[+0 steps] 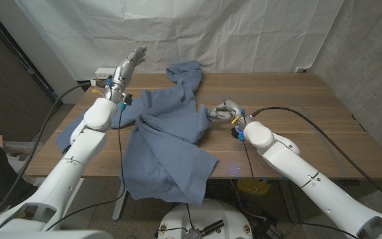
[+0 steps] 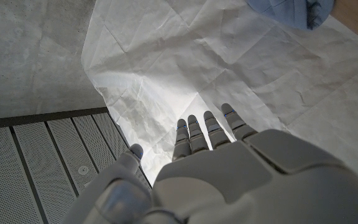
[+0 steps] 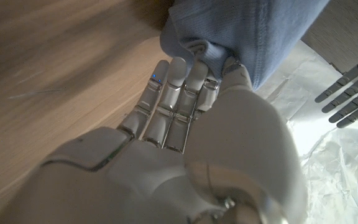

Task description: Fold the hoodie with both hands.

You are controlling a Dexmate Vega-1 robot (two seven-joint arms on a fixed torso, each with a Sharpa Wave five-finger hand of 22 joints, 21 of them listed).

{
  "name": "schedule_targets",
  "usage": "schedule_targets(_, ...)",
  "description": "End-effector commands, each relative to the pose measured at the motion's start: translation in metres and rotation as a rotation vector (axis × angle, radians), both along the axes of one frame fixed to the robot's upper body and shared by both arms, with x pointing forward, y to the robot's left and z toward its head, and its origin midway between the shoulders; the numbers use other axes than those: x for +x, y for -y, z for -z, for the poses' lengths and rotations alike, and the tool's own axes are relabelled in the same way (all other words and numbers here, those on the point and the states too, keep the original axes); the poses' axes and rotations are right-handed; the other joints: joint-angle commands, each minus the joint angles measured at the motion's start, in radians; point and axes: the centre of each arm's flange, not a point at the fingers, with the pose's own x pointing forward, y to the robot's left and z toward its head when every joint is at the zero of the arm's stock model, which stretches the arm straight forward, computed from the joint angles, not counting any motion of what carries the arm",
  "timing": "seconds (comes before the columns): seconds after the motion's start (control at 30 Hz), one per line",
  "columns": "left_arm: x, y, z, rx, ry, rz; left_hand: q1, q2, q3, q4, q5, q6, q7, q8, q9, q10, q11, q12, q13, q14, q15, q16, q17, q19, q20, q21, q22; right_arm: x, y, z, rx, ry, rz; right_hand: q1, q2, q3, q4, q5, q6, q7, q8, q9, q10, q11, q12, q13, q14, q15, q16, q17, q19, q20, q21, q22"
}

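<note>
Your right hand [image 1: 223, 111] pinches the blue hoodie [image 1: 168, 143] at its right edge; your left hand [image 1: 130, 64] is raised, fingers spread, holding nothing. The hoodie sprawls mid-table [image 1: 323, 126], its hem hanging over the front edge, with bare wood to its right.

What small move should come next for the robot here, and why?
Probably move the right hand left, carrying the pinched edge over the hoodie. The left hand is raised above the table, fingers apart, holding nothing, while the right hand already pinches the cloth's edge. The hoodie lies crumpled and partly hangs over the near edge, so a fold likely starts with the edge already held.
</note>
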Motion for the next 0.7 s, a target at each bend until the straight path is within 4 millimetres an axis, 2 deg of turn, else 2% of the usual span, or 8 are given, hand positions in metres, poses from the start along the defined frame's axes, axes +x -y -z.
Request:
schedule_targets(0.03, -0.007, -0.010, 0.012, -0.033, 0.003, -0.004, -0.002, 0.097, 0.004, 0.002, 0.009, 0.003, 0.003, 0.004, 0.003, 0.004, -0.005, 0.000, 0.001, 0.006, -0.001, -0.001, 0.001, 0.004, -0.001, -0.002, 0.003, 0.013, -0.030, -0.031, 0.057, 0.015, -0.144, 0.012, 0.004, 0.009, -0.001, -0.001, 0.005, 0.003, 0.030, 0.100, 0.001, 0.008, 0.005, 0.002, 0.003, -0.084, 0.010, 0.002, 0.005, 0.004, 0.008, 0.003)
schedule_targets(0.7, -0.022, -0.031, 0.028, -0.077, 0.028, -0.032, -0.001, 0.097, 0.004, 0.001, 0.009, 0.003, 0.002, 0.004, 0.003, 0.004, -0.004, 0.000, 0.001, 0.005, -0.002, -0.001, 0.001, 0.004, -0.001, -0.004, 0.003, 0.029, -0.078, -0.063, 0.100, 0.012, -0.276, 0.014, 0.003, 0.021, 0.002, -0.010, -0.002, 0.004, 0.036, 0.127, 0.000, 0.007, 0.004, 0.015, 0.002, -0.087, 0.022, -0.003, 0.007, 0.006, 0.027, 0.002)
